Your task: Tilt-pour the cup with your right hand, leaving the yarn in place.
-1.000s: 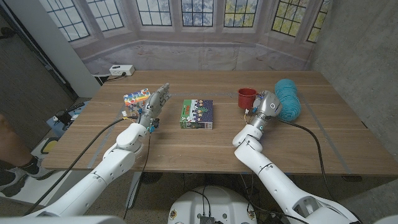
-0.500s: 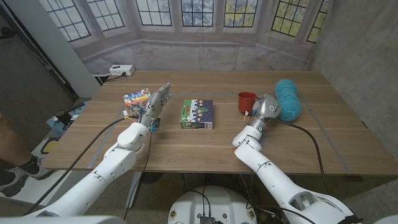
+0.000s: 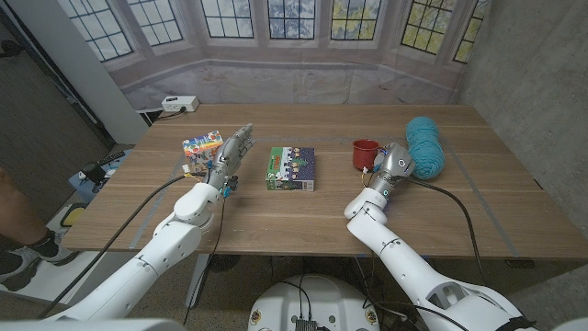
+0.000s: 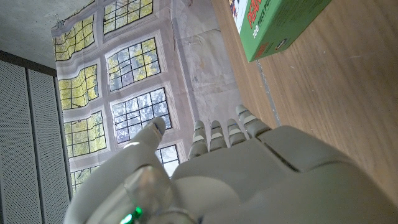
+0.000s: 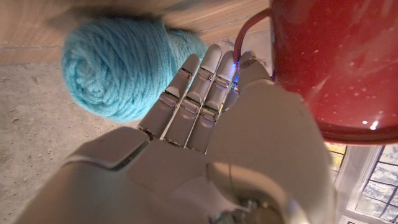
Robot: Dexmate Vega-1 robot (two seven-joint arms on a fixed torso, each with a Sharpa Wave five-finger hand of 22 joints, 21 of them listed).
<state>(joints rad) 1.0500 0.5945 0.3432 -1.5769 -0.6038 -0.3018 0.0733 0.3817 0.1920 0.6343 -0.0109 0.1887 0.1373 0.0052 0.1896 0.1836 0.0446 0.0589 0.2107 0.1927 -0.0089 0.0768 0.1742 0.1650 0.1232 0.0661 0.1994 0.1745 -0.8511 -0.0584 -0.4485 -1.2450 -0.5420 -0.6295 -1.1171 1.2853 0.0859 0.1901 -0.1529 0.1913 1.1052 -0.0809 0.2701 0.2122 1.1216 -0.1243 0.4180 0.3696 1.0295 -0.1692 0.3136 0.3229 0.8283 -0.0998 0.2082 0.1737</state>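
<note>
The red cup point(image 3: 366, 154) stands upright on the table right of centre; in the right wrist view the cup point(image 5: 336, 62) is close against my hand, its handle point(image 5: 249, 31) by the fingertips. My right hand point(image 3: 394, 161) stands between the cup and the teal yarn ball point(image 3: 425, 145), fingers closed on the cup's handle, holding it. The right hand point(image 5: 205, 143) points its fingers past the yarn point(image 5: 118, 65). My left hand point(image 3: 230, 156) stands upright at the left with its fingers apart and nothing in it, as the left hand point(image 4: 236, 174) also shows.
A green puzzle box point(image 3: 291, 168) lies at the table's middle, also seen as the green box point(image 4: 280, 25). A colourful box point(image 3: 202, 147) sits just behind my left hand. A white power strip point(image 3: 179, 103) lies at the far left edge.
My right hand has lowered toward the table, and the cup has come down with it. The left hand and the yarn have not moved.
</note>
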